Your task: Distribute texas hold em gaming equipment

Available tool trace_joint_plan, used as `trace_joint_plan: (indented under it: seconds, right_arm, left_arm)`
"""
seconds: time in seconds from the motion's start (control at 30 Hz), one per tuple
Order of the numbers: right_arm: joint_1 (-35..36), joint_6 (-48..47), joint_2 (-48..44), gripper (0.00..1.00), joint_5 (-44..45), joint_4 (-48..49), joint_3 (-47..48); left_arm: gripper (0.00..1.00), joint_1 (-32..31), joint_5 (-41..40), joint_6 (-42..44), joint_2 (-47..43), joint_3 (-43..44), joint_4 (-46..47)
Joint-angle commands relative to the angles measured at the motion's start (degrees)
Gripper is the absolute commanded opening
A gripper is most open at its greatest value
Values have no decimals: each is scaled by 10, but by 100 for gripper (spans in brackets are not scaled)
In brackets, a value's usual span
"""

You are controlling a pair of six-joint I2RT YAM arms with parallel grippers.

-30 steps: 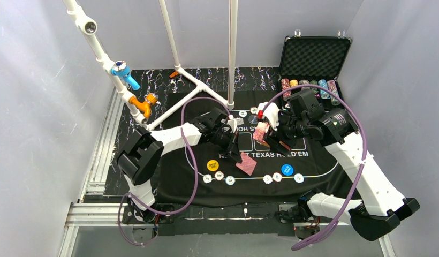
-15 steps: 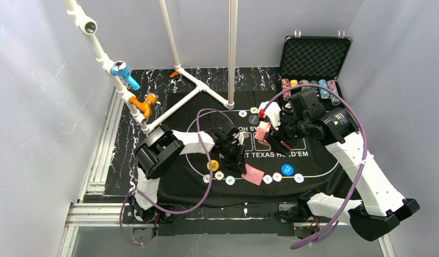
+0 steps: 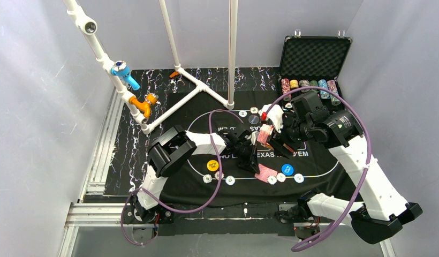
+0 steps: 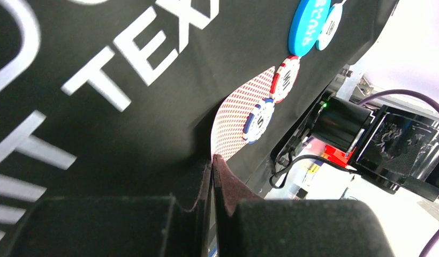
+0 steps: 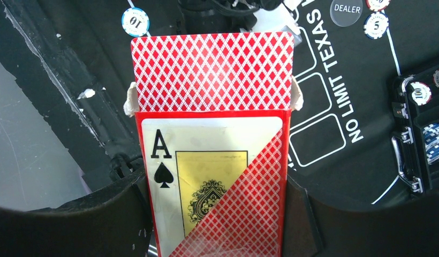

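My left gripper (image 3: 256, 163) is shut on the edge of a red-backed playing card (image 3: 265, 172), low over the black mat near its front line. In the left wrist view the card (image 4: 236, 118) bends away from the gripper (image 4: 212, 160) and meets two small chips (image 4: 258, 112), with the blue disc (image 4: 308, 24) beyond. My right gripper (image 3: 272, 140) is shut on a red card box (image 5: 206, 187) showing an ace of spades. Red-backed cards (image 5: 212, 69) stick out of its top. It hovers over the mat's middle. The yellow disc (image 3: 212, 165) and the blue disc (image 3: 287, 169) lie on the mat.
Small chips (image 3: 219, 175) lie along the mat's near white line, with more at the far side (image 3: 242, 113). A round DEALER disc (image 5: 347, 9) lies there too. An open black case (image 3: 313, 56) holding chip rows (image 3: 308, 84) stands back right. A white pipe frame (image 3: 196, 80) stands back left.
My left gripper has carried the red card to the right and toward the near edge, up to the chips by the blue disc. The right gripper with the box has barely shifted.
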Motion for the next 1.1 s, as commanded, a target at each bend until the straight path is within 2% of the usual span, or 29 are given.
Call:
trace_joint_plan:
  seconds: [0.0,0.23,0.27,0.4,0.47,0.67,0.8,0.83,0.9,0.97,1.07]
  right_arm:
    - [-2,4,-9,1,0,6,11]
    - [-2,2,-9,1,-2,4,11]
    - [-2,2,-8,1,-2,5,11]
    - [-2,3,-9,1,-8,9,6]
    - [-2,4,-13,1,-11,12,1]
    - [-2,3,-24,1,-22,22,-13]
    - [-2,-3,-31,1,-24,22,-20]
    - [-2,-4,-34,1,-26,22,-24]
    - [-2,-5,-41,1,-29,25,-37]
    - [-2,-7,-53,1,-33,36,-64]
    - [-2,-12,-57,1,-40,48,-84]
  left_arm:
    - [0,-14,-1,4,18,40,1]
    - [0,-25,14,10,36,69,4]
    - [2,-25,15,11,34,69,4]
    - [40,-14,16,24,3,53,-8]
    - [56,-6,7,39,-18,45,-37]
    - [88,23,-20,100,-89,36,-127]
    - [94,65,-24,133,-134,27,-185]
    - [98,82,-14,147,-147,23,-195]
    - [98,104,30,212,-174,33,-230]
    - [98,144,81,318,-251,60,-311]
    - [98,191,201,307,-288,103,-339]
